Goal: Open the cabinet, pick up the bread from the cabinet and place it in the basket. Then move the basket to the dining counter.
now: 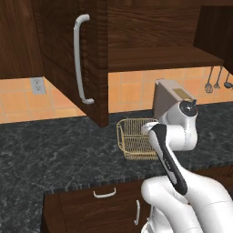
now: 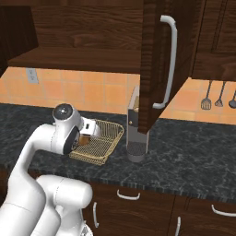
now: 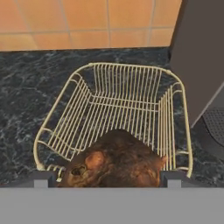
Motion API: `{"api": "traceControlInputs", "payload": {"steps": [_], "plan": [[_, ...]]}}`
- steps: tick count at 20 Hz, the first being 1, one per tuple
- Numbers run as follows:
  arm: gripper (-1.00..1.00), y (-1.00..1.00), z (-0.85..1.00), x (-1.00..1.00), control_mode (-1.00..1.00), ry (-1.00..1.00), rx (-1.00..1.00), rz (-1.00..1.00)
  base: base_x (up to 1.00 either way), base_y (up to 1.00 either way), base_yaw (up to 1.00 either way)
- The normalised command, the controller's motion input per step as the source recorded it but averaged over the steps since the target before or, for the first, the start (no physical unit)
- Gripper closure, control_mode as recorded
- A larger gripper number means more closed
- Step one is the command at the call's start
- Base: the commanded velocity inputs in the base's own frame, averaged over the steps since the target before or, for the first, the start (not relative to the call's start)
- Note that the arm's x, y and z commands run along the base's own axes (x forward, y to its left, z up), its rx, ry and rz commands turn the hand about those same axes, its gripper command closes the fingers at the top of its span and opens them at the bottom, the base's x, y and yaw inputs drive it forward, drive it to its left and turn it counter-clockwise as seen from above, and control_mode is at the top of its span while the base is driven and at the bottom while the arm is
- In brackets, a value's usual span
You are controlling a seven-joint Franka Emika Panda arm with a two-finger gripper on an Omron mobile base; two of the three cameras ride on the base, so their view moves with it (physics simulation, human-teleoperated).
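My gripper (image 3: pixel 105 177) jaws wide, bread (image 3: pixel 114 159) between them, whether pinched unclear, at near end of basket (image 3: pixel 65 105). Risk: loaf catches near rim, tips out onto black counter (image 3: pixel 26 83).

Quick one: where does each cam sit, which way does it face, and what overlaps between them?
Left base view: behind-left of the arm, facing the open dark brown wooden cabinet door and golden-yellow wire mesh basket.
Right base view: behind-right, same black speckled counter; arm at lower left.
Hand view: on the hand, looking down at the dark-brown roundish bread between the open gripper tips.
Shared: the basket shows in all three.
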Motion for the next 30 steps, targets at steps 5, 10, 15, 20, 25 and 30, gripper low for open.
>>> {"api": "traceControlInputs", "payload": {"steps": [5,10,15,20,25,30], "plan": [[1.00,0.00,-0.41,0.28,-1.00,0.03,0.00,0.00,0.00,0.00,0.00],[1.00,0.00,-0.48,0.20,-1.00,0.00,0.00,0.03,0.00,0.00,0.00],[1.00,0.00,-0.25,0.12,-1.00,0.01,0.00,0.00,0.00,0.00,0.00],[1.00,0.00,-0.25,0.23,-1.00,0.00,0.00,0.00,0.00,0.00,0.00],[1.00,0.00,-0.49,0.50,-1.00,0.01,0.00,0.01,0.00,0.00,0.00],[1.00,0.00,-0.53,0.50,-1.00,0.00,0.00,0.03,0.00,0.00,0.00]]}}
